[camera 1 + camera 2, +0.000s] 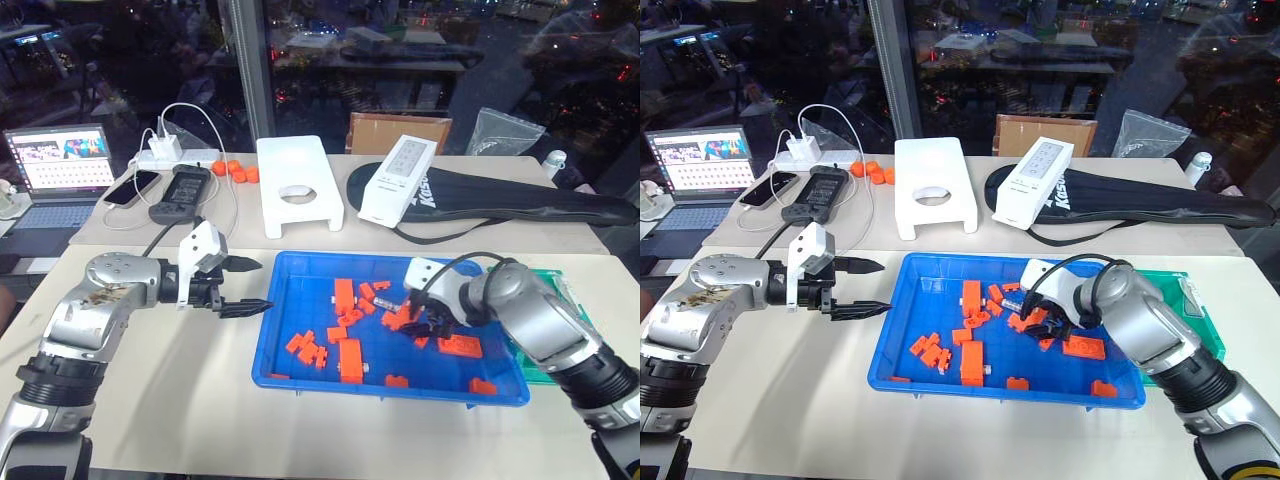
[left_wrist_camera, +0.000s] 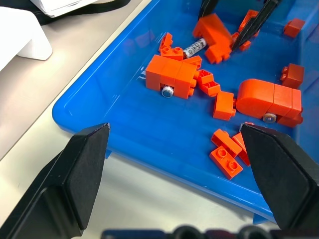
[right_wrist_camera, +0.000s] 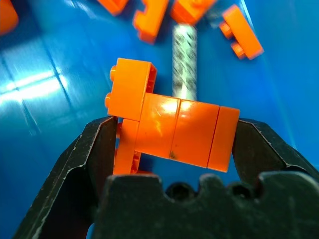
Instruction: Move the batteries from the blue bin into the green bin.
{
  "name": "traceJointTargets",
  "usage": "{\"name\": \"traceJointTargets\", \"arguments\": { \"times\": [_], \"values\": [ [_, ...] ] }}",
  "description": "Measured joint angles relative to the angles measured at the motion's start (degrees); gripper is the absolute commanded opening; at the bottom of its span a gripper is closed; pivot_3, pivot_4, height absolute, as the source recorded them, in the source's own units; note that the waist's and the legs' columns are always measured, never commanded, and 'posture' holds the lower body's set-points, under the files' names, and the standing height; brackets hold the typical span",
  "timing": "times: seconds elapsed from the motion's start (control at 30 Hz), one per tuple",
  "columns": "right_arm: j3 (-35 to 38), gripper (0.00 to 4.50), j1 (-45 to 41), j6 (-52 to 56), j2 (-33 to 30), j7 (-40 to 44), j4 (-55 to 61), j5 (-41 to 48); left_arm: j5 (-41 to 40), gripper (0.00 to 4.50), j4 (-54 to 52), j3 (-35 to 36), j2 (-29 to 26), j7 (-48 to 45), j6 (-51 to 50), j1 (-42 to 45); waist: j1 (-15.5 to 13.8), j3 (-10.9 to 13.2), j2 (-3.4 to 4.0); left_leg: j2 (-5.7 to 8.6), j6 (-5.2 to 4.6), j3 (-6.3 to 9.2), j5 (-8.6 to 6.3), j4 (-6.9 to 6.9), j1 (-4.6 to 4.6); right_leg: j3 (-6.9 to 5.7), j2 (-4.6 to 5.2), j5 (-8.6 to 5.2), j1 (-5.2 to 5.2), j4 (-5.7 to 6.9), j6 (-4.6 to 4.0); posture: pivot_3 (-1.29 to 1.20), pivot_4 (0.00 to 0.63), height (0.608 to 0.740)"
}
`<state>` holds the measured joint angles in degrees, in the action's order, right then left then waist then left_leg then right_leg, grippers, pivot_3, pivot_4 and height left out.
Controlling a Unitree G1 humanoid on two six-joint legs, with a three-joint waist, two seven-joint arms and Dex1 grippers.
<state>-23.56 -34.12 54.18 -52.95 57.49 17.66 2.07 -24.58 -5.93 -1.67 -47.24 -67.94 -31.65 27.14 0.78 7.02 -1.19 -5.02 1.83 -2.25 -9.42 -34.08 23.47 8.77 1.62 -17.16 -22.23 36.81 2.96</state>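
Just beyond the right pincer [image 3: 174, 134] — clamped on an orange brick [image 3: 177, 130] — lies a battery [image 3: 184, 59].

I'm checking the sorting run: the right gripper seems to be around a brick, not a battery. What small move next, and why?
Probably open the right gripper and shift it on to the battery lying just beyond: its fingers flank an orange brick assembly in the blue bin, and bricks are not what goes to the green bin.
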Motion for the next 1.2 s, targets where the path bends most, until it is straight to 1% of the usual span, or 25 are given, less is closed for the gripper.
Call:
{"name": "traceJointTargets", "arguments": {
  "times": [0.13, 0.23, 0.3, 0.33, 0.53, 0.63, 0.73, 0.93, 1.03, 1.13, 1.2],
  "values": [
    [3.37, 3.28, 1.69, -0.03, -6.38, 2.81, 2.66, 1.65, 0.06, 4.5, 0.1, -0.75, 0.3, -0.01, 0.03, 0.41, -0.08, 0.0, 0.0, 0.0, 0.0, 0.0, 0.0, 0.0, 0.01, -0.01, 0.02, -0.04, 0.01, -0.03, 0.07, 0.0, 0.15, 0.722],
    [5.53, 3.28, 4.28, 0.03, -9.55, 3.87, 3.14, 2.57, 0.2, 4.5, 0.23, -1.2, 0.52, -0.04, 0.11, 1.25, -0.02, 0.0, 0.0, 0.0, 0.0, 0.0, 0.0, 0.0, -0.02, -0.01, 0.01, -0.06, 0.02, -0.02, 0.1, 0.0, 0.15, 0.722],
    [6.45, 4.28, 6.05, 0.99, -10.12, 4.5, 3.35, 3.72, 0.37, 4.5, 0.3, -1.46, 0.61, -0.07, 0.18, 1.59, 0.07, 0.0, 0.0, 0.0, 0.0, 0.0, 0.0, 0.0, -0.03, 0.0, 0.01, -0.08, 0.02, -0.02, 0.13, 0.0, 0.15, 0.722],
    [6.61, 4.41, 6.66, 1.62, -10.14, 4.54, 3.55, 4.22, 0.44, 4.5, 0.41, -1.62, 0.8, -0.1, 0.18, 1.67, 0.24, 0.0, 0.0, 0.0, 0.0, 0.0, 0.0, 0.0, -0.03, 0.01, 0.0, -0.08, 0.01, 0.0, 0.13, 0.0, 0.15, 0.722],
    [8.43, 4.46, 7.24, 1.72, -9.72, 3.15, 4.21, 5.59, 0.45, 4.5, 0.47, -1.82, 1.26, -0.32, 0.2, 1.74, 0.36, 0.0, 0.0, 0.0, 0.0, 0.01, 0.0, 0.0, -0.03, 0.01, 0.0, -0.08, 0.01, 0.01, 0.14, 0.0, 0.15, 0.722],
    [8.86, 4.46, 4.1, 0.56, -7.82, 1.74, 3.58, 5.5, 0.47, 4.5, 0.57, -1.8, 1.18, -0.35, 0.21, 1.74, 0.41, 0.0, 0.0, 0.0, 0.0, 0.02, 0.0, 0.01, -0.07, 0.0, -0.01, -0.08, 0.02, 0.01, 0.14, 0.0, 0.15, 0.722],
    [8.69, 4.46, 0.88, -0.28, -2.59, 0.13, 1.86, 5.72, 0.47, 4.5, 0.55, -1.78, 1.15, -0.33, 0.23, 1.77, 0.46, 0.0, 0.0, 0.0, 0.0, 0.03, 0.0, 0.02, -0.06, 0.01, -0.01, -0.08, 0.02, 0.02, 0.13, 0.0, 0.15, 0.722],
    [2.73, 4.46, -3.13, -2.64, 6.45, -2.63, -4.97, 3.44, 0.47, 4.5, 0.36, -1.55, 0.7, -0.18, 0.21, 1.32, 0.18, 0.0, 0.0, 0.01, 0.0, 0.02, 0.0, 0.0, -0.01, 0.0, 0.0, 0.01, 0.0, 0.02, -0.03, 0.0, 0.15, 0.722],
    [-0.5, 4.46, -4.43, -3.01, 8.5, -2.57, -7.53, 2.49, 0.51, 4.5, 0.12, -1.51, 0.18, -0.11, 0.21, 0.86, -0.02, 0.0, 0.01, 0.01, 0.0, 0.02, 0.0, -0.07, 0.05, -0.01, 0.0, 0.03, 0.0, 0.01, -0.05, 0.0, 0.15, 0.722],
    [-1.05, 4.46, -5.77, -3.19, 9.35, -2.45, -9.07, 1.97, 0.95, 4.5, 0.0, -1.51, -0.36, -0.04, 0.22, 0.08, -0.04, -0.01, 0.01, 0.01, 0.0, 0.02, 0.0, -0.06, 0.03, -0.02, 0.0, 0.04, 0.0, 0.02, -0.07, 0.0, 0.15, 0.722],
    [-1.07, 3.96, -5.96, -3.47, 9.96, -2.44, -9.92, 1.54, 0.96, 4.5, -0.03, -1.51, -0.37, 0.13, 0.22, -0.33, -0.02, -0.01, 0.01, 0.0, 0.0, 0.02, 0.0, -0.06, 0.03, -0.04, 0.0, 0.03, 0.0, 0.03, -0.06, 0.0, 0.15, 0.722]
  ]
}}
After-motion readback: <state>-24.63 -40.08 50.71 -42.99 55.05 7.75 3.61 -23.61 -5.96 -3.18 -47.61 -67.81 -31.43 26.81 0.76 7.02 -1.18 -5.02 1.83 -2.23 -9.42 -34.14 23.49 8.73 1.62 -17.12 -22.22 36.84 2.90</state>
